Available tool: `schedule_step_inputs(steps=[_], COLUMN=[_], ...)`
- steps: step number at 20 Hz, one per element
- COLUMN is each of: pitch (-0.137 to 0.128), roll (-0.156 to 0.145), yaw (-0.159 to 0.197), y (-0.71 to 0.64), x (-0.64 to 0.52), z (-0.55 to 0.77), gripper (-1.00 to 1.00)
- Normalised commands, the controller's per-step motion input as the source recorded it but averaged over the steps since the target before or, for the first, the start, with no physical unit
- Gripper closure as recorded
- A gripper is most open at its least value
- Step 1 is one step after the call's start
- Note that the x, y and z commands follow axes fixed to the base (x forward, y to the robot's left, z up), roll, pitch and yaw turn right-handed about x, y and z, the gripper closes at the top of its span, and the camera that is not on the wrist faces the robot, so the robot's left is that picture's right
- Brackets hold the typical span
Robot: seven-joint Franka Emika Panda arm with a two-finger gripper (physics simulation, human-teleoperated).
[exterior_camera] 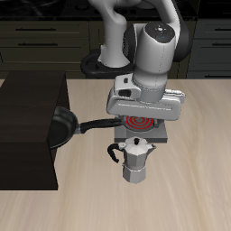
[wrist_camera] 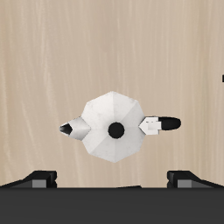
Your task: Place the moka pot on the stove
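Observation:
The moka pot (exterior_camera: 135, 161) is small, silver and faceted, with a black handle and lid knob. It stands upright on the wooden table just in front of the stove (exterior_camera: 157, 136), a grey plate with a red spiral coil. The wrist view looks straight down on the moka pot (wrist_camera: 115, 129). My gripper (wrist_camera: 112, 179) hangs above the pot with its fingertips (wrist_camera: 39, 178) wide apart and nothing between them. In the exterior view the arm's grey hand (exterior_camera: 144, 101) hovers over the stove and hides the fingers.
A black frying pan (exterior_camera: 61, 126) sits at the side of a dark box beside the stove, and its handle reaches toward the stove. Dark cabinets stand behind the table.

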Motion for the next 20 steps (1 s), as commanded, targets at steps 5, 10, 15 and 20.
schedule_step_inputs(steps=[5, 10, 15, 20], pitch=[0.026, 0.023, 0.024, 0.021], roll=[0.003, -0.006, -0.012, -0.019], yaw=[0.004, 0.011, -0.002, -0.015], y=[-0.03, -0.03, -0.05, -0.1], x=[0.05, 0.03, -0.01, 0.0], z=[-0.22, -0.27, -0.25, -0.12], gripper=[-1.0, -1.0, -1.0, -1.0])
